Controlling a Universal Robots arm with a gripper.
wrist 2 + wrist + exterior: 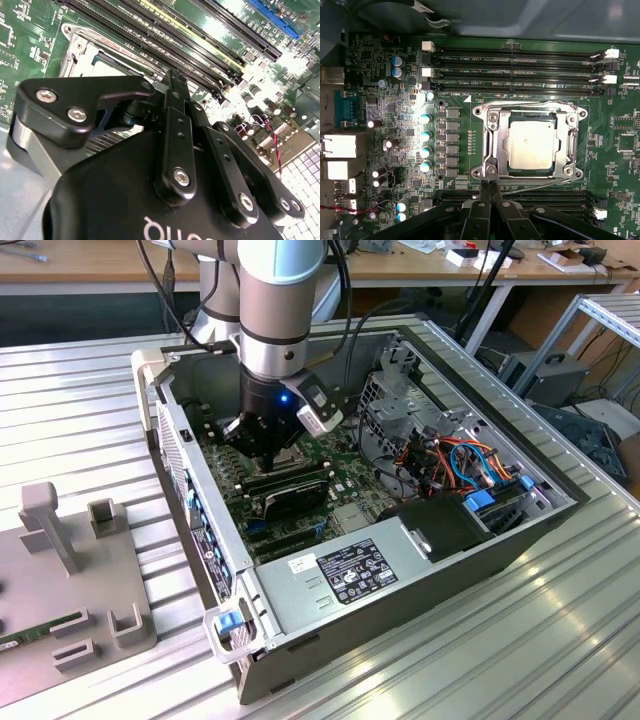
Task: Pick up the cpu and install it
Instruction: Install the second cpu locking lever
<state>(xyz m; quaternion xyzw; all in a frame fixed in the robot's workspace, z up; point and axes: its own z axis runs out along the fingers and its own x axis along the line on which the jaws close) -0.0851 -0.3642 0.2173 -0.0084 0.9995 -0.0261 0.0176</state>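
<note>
The end effector (490,186) hangs straight down inside the open case (330,580), its two thin black fingers (486,192) pressed together to a narrow tip with nothing between them. In the first wrist view that tip sits at the corner of the socket (492,150), right at the edge of the metal frame; whether it touches the frame I cannot tell. The cpu (531,145) lies flat in the socket, its dull silvery top facing up, the frame around it on all sides. It is free of the fingers, just beside the tip.

In the second wrist view the end effector (172,82) shows from behind, its linkage bars folded in close and the fingers (175,100) meeting in one narrow blade above the board (20,45). A part of the socket (82,55) shows past it, with the long memory slots (200,35) running beside.

From the exterior view, the end effector (268,458) points down at the board (340,490) in the case's half nearer the exterior view's left. The arm (280,300) stands nearly upright above it, a thick grey wrist with a small blue light glowing on the black body below. Cables trail from the wrist. The case lies on its side on a ribbed metal worktop (540,640), with a power supply (350,575) along the near wall and a tangle of orange and blue wires (470,465) toward the exterior view's right. A grey fixture plate (70,590) lies on the worktop at the exterior view's left, well apart from the case.
</note>
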